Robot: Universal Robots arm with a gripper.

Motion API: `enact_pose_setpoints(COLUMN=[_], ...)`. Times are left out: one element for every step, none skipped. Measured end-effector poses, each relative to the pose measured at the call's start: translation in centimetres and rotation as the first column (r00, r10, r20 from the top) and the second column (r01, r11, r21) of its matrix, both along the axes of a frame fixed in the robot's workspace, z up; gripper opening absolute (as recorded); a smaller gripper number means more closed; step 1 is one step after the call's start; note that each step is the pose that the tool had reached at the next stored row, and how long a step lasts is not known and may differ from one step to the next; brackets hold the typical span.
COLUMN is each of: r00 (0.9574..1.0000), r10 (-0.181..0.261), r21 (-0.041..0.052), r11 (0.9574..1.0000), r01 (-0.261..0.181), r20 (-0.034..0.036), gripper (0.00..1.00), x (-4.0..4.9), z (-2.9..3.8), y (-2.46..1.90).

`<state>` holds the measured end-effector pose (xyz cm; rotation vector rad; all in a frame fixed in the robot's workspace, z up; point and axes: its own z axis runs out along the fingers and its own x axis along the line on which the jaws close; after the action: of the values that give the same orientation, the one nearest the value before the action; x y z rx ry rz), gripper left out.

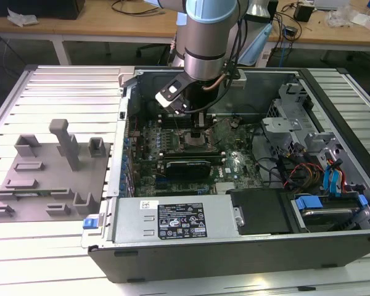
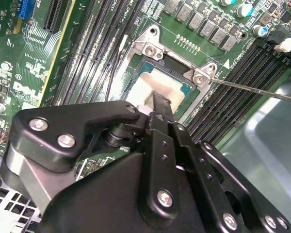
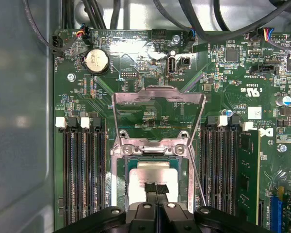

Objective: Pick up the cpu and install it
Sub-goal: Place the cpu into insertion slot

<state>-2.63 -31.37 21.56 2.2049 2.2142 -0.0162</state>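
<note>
- 1 robot arm (image 1: 206, 37) is reaching down into an open computer case (image 1: 333, 246), which is lying on its side on the slatted metal table (image 1: 55, 92).
- Its gripper (image 1: 197, 131) is hanging over the motherboard (image 1: 234, 163), toward the case wall that is farther off in the exterior view.
- In both wrist views the gripper (image 3: 156, 185) (image 2: 158, 99) is showing its 2 fingers (image 3: 150, 191) pressed together, with a thin seam between them and nothing pinched.
- The cpu (image 3: 155, 171) (image 2: 153, 86) is lying flat inside the socket (image 3: 120, 179), its silvery-white top facing up.
- The fingertips are sitting at the middle of that top. Whether they are pressing on it or stopping just above it cannot be told.
- The socket's metal load plate (image 3: 157, 104) is standing swung open, away from the cpu.
- The wire lever (image 2: 252, 90) is sticking out free over the memory slots (image 3: 82, 170) beside the socket.
- 1 green memory module (image 3: 247, 170) is sitting in a slot on the socket's other side.
- 1 coin cell (image 3: 96, 61) is sitting on the board beyond the open load plate.
- A grey fixture plate (image 1: 43, 203) carrying blocks and posts is lying on the table just beside the case, toward the table edge at the exterior view's left.
</note>
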Motion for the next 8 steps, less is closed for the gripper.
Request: enact_pose_setpoints(r00=[0.9998,0.9995,0.9994,0.9994,0.9994,0.9994,0.9994,0.9994], r10=[0.017,0.03,0.032,0.032,0.032,0.032,0.032,0.031], r21=[-0.0001,-0.0002,-0.0002,-0.0002,0.0,0.0,-0.0001,-0.0002], r11=[0.9999,0.9995,0.9995,0.9995,0.9995,0.9995,0.9995,0.9995], r01=[-0.017,-0.03,-0.032,-0.032,-0.032,-0.032,-0.032,-0.031], r20=[0.0079,0.0126,0.0127,0.0127,0.0128,0.0129,0.0128,0.0127], gripper=[0.11,0.11,0.11,0.11,0.11,0.11,0.11,0.11], x=[0.01,0.01,0.01,0.01,0.01,0.0,-0.06,-0.11], z=[-0.04,-0.06,-0.06,-0.06,-0.07,-0.12,-0.22,-0.32], y=[0.0,-0.01,-0.01,-0.01,-0.01,-0.01,-0.01,0.01])
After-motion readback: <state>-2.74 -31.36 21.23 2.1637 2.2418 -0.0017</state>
